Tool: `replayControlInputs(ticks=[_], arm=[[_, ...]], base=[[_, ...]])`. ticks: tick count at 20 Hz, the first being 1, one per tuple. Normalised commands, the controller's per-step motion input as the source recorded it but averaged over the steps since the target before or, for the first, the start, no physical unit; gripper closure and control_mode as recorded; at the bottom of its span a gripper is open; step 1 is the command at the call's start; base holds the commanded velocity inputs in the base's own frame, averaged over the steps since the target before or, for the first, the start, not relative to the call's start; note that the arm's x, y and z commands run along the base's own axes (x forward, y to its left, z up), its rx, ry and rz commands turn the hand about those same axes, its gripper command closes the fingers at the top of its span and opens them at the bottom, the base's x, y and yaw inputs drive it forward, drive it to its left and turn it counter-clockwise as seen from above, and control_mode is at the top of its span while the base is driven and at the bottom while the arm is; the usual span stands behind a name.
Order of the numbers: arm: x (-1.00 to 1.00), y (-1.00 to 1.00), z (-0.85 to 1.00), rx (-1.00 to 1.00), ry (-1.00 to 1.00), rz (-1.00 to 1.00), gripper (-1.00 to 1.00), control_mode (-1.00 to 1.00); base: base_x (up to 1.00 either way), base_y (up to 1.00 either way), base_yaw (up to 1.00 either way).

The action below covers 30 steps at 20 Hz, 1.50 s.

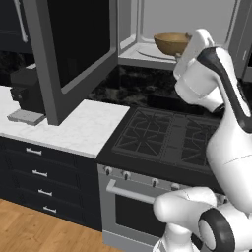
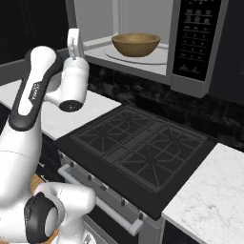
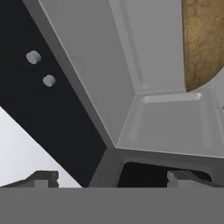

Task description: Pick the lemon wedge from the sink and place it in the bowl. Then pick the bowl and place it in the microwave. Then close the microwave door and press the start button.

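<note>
While the bowl (image 2: 136, 44) sits on the glass plate inside the microwave (image 2: 195, 43), the gripper (image 3: 111, 178) is held spread and empty just outside the cavity's front left corner. Closing is judged to be the step at hand. The microwave door (image 1: 74, 49) is swung wide to the left of the microwave, its long panel reaching out from the hinge toward the counter (image 1: 78, 129). From the gripper, the door's free edge lies further left and nearer the base.

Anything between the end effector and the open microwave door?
No. In the left base view, bare air and dark backsplash separate the end effector from the microwave door.
</note>
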Motion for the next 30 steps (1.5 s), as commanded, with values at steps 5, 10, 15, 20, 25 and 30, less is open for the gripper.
replayControlInputs(ticks=[5, 10, 15, 20, 25, 30], arm=[[-1.0, 0.04, 0.58, -0.01, 0.26, 0.0, -1.0, -1.0], [-1.0, 0.0, 0.77, 0.0, 0.2, 0.0, -1.0, -1.0], [-1.0, -0.08, 0.91, 0.0, 0.1, 0.01, -1.0, -1.0], [-1.0, -0.13, 0.93, 0.0, 0.11, 0.04, -1.0, -1.0], [-1.0, 0.02, 0.39, -0.07, 0.3, 0.08, -1.0, -1.0], [-1.0, 0.39, -0.01, -0.14, 0.17, 0.03, -1.0, -1.0]], base=[[0.0, 0.0, 0.0], [0.0, 0.0, 0.0], [0.0, 0.0, 0.0], [0.0, 0.0, 0.0], [0.0, 0.0, 0.0], [0.0, 0.0, 0.0]])
